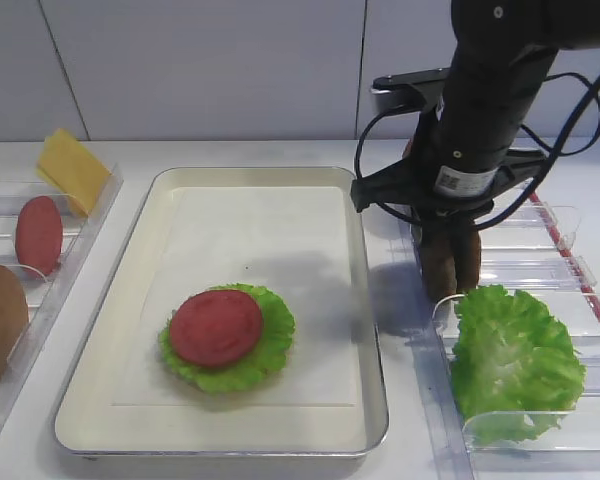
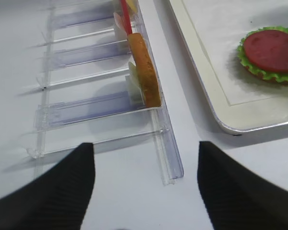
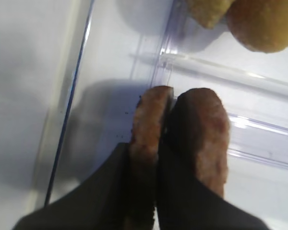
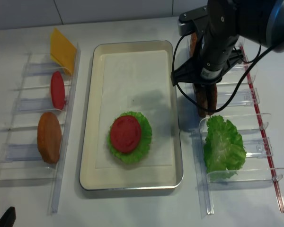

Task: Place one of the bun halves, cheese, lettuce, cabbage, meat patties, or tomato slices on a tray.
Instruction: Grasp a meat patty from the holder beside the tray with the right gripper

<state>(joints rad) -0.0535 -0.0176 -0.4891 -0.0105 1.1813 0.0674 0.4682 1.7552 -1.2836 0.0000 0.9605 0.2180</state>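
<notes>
Two dark brown meat patties stand on edge in the clear right bin (image 1: 540, 265). My right gripper (image 3: 144, 191) is shut on the left patty (image 3: 149, 124), with one finger wedged between it and the other patty (image 3: 204, 129); from above, the gripper (image 1: 450, 250) reaches down beside the silver tray (image 1: 370, 300). On the tray's paper lies a bun half or patty under a lettuce leaf (image 1: 270, 350) with a tomato slice (image 1: 216, 327) on top. My left gripper (image 2: 144, 187) hangs open over bare table near the left bin's corner. Cabbage is out of view.
The left bin (image 4: 66, 156) holds a cheese slice (image 4: 61, 49), a tomato slice (image 4: 57, 90) and a bun half (image 4: 49, 137). More lettuce (image 4: 222, 146) sits in the right bin's near slot, and bun halves (image 3: 264, 24) lie beyond the patties.
</notes>
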